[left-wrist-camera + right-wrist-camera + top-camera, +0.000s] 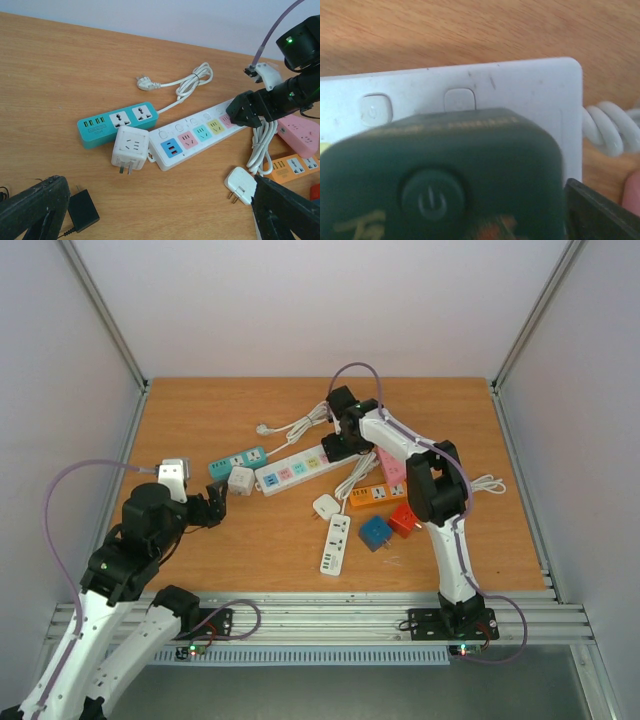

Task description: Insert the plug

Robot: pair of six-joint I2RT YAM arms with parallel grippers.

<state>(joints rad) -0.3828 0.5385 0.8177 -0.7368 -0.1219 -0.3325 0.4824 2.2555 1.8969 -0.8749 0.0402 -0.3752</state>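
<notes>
The left end effector point(213, 508) is hanging high over the near left of the desk point(200, 420) with its fingers spread wide and nothing between them. A small matte black charger point(82, 212) is showing just beside one finger. Past it, a glossy white cube adaptor point(130, 149) is lying with its metal pins pointing toward the camera, touching a rounded teal power strip point(117, 125).

Farther back, the right end effector point(247, 107) is sitting over the end of the long white power strip point(200, 135), whose sockets are sitting on pastel panels. In the wrist view the plug point(440, 180), a dark, rounded block with an embossed power symbol, is filling the frame right over the strip's switch end. The fingers are parting, but the views are not showing whether its pins are fully seated.

That is where trouble is likely waiting. If the pins are only partly home, letting go may be leaving the plug tilted, or lifting away may be dragging it back out. The strip is smooth hard plastic on smooth wood grain, so a push that is off vertical is likely sending it sliding. The thick, ribbed-looking white cord point(607, 132) is coiling just beside the strip's end, close enough to be snagging a finger on the way out.
</notes>
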